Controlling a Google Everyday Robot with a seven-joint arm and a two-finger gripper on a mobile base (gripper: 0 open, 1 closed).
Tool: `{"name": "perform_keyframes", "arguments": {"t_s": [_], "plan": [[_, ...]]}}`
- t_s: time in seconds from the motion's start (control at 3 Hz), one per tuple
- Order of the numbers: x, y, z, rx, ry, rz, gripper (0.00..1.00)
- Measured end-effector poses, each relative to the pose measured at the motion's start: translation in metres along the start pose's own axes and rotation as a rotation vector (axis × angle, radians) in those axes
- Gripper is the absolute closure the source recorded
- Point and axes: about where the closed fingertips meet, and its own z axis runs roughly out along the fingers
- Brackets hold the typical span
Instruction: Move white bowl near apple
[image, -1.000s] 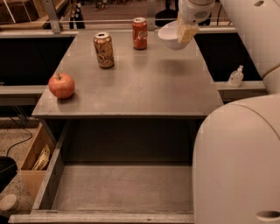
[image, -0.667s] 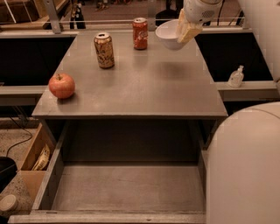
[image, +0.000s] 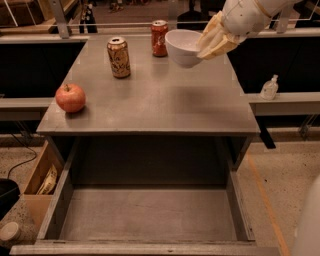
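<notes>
Two cans (image: 118, 57) (image: 159, 38), labels unreadable; gripper (image: 207, 47) holds white bowl (image: 181, 46) above table (image: 150, 102).

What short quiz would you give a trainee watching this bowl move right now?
1. True or false: the gripper holds the white bowl by its rim, off the table.
2. Where is the apple? A) the table's front left corner B) its back right corner C) inside the bowl.
3. Which stands nearer the bowl, the gold can or the red can?
Key: 1 true; 2 A; 3 red can.
</notes>
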Motion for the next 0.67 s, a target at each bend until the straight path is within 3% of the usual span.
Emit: {"name": "perform_keyframes", "arguments": {"t_s": [0.33, 0.67], "plan": [[-0.042, 0.018, 0.000, -0.012, -0.175, -0.055, 1.00], [-0.083, 0.032, 0.008, -0.040, -0.249, -0.126, 1.00]]}}
